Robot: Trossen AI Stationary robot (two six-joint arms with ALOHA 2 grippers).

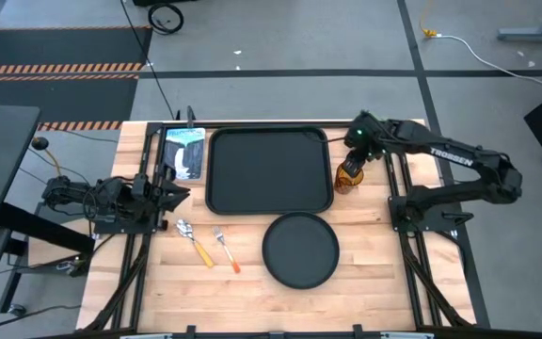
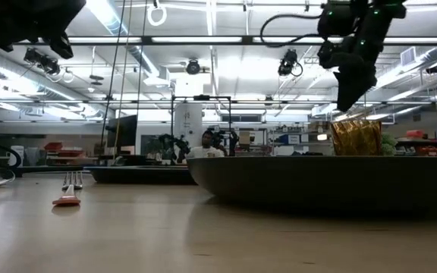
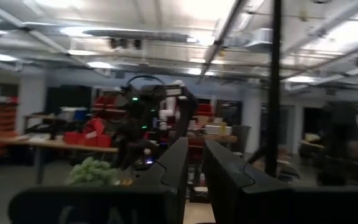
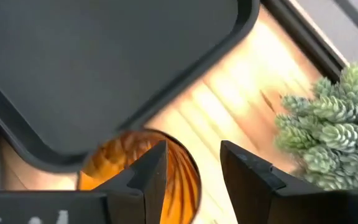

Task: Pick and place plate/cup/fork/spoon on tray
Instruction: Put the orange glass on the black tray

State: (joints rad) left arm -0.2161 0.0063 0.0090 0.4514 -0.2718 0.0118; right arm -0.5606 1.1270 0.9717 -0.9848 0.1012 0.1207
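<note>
The amber cup (image 1: 347,176) stands upright on the table just right of the black tray (image 1: 269,170). My right gripper (image 4: 191,149) is open and hangs just above the cup (image 4: 135,171), one finger over its mouth and one outside its rim; in the low view the gripper (image 2: 347,102) is slightly above the cup (image 2: 355,136). The round black plate (image 1: 300,250) lies flat near the front edge. The spoon (image 1: 194,242) and the fork (image 1: 226,250) lie flat left of the plate. My left gripper (image 1: 175,194) waits at the table's left, slightly open and empty.
A green plant (image 4: 328,118) stands on the table close beside the cup, on its far right side. A blue-white picture card (image 1: 185,151) lies left of the tray. A person shows in the room beyond the table (image 2: 203,148).
</note>
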